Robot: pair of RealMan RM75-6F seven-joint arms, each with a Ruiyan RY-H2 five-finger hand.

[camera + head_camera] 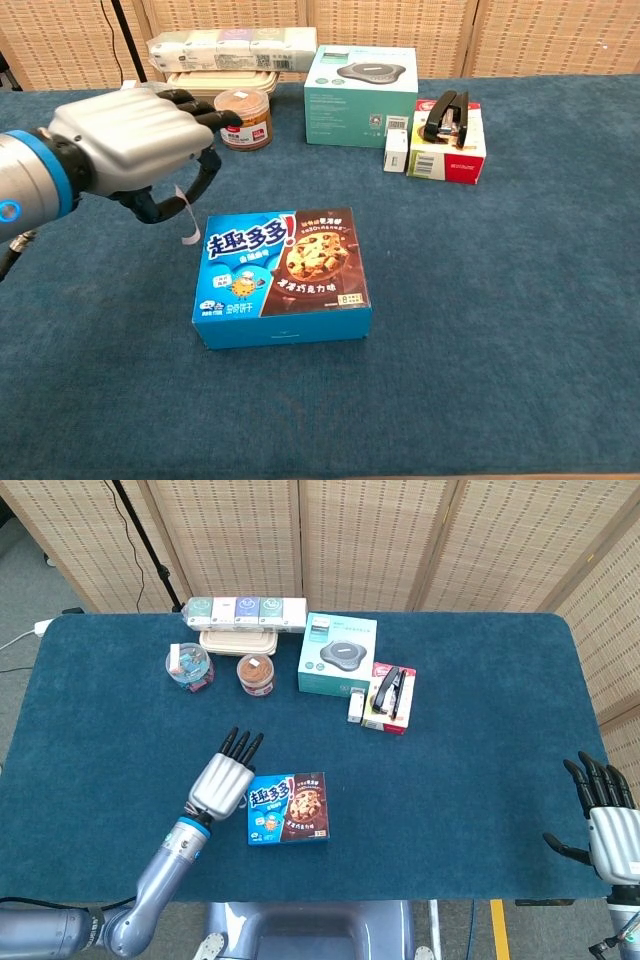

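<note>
Fingers, left hand [222, 783]: stretched forward and slightly apart, holding nothing, hovering just beside the left edge of the cookie box [288, 807]; a small white tag dangles beneath the palm.
Cookie box: flat on the blue desk [470, 710], near its front middle.
Behind it: clip jar [189, 665], brown-lidded tub [256, 674], teal box [337, 653], stapler [388, 692].
Fingers, right hand [603, 815]: spread, grasping nothing, at the desk's front right corner, well apart from everything.

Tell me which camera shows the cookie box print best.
Chest view: the cookie box sits close and large, print and front edge sharp. Head view shows the same box small from above, with the left hand beside it.
</note>
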